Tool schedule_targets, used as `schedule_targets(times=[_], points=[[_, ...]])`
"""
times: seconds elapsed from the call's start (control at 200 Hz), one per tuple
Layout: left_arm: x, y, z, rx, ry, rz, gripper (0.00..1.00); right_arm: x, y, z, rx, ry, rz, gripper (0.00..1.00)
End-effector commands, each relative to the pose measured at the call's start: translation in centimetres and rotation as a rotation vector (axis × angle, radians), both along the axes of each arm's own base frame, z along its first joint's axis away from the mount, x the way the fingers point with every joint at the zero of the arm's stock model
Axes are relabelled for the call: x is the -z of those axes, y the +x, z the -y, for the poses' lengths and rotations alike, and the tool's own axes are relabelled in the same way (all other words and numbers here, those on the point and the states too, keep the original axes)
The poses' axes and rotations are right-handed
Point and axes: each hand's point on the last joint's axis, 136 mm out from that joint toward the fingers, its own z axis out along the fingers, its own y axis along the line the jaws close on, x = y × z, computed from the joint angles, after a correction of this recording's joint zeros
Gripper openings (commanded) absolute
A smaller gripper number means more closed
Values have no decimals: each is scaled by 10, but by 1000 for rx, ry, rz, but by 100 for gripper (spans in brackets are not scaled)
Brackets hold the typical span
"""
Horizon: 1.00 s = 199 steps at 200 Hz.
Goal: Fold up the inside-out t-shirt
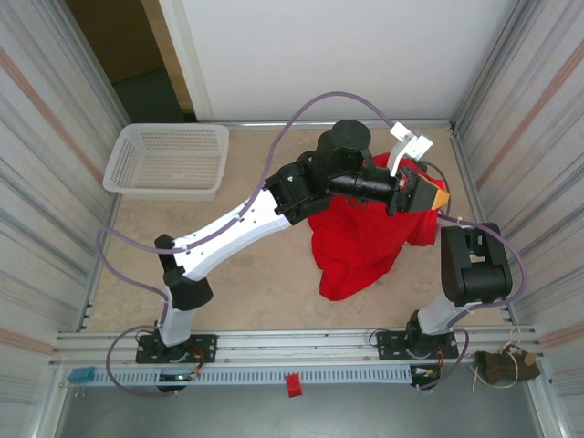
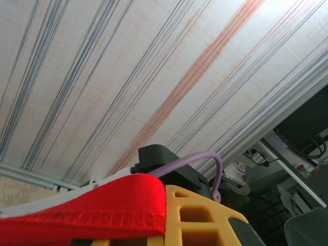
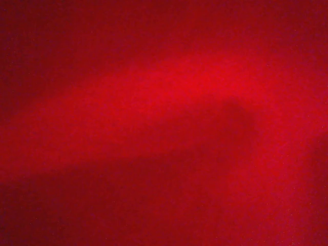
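The inside-out t-shirt (image 1: 360, 246) is a bright red bunched heap at the right middle of the table, its top edge lifted. My left gripper (image 1: 422, 193) reaches across from the left and is shut on that raised edge. In the left wrist view the shirt's stitched hem (image 2: 92, 205) lies pinched against the yellow finger (image 2: 200, 215). My right arm (image 1: 470, 265) bends in from the right and runs under the cloth. Red fabric (image 3: 164, 123) covers the right wrist view, hiding that gripper's fingers.
A white mesh basket (image 1: 169, 160) stands at the back left corner. Striped walls close in the left and right sides, with the right wall (image 1: 520, 137) near the lifted shirt. A white two-pronged part (image 1: 408, 146) sticks up just behind the left gripper.
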Motion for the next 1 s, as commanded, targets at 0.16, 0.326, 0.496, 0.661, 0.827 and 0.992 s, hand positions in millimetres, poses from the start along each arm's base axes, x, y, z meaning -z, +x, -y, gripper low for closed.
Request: schedule_targets(times=[0.16, 0.326, 0.496, 0.661, 0.827, 0.992], points=[[-53, -19, -19, 47, -122, 49, 0, 76, -35, 15, 40, -246, -178, 80], [-73, -23, -27, 43, -160, 77, 0, 89, -39, 22, 61, -371, -223, 99], [-79, -23, -31, 35, -168, 93, 0, 96, -43, 24, 62, -470, -255, 99], [-76, -21, -31, 28, -155, 97, 0, 93, -45, 14, 25, -455, -235, 100], [-63, -17, -27, 23, -127, 85, 0, 71, -45, 4, -34, -425, -171, 96], [-48, -9, -22, 11, -96, 72, 0, 57, -49, -2, -71, -407, -142, 93]])
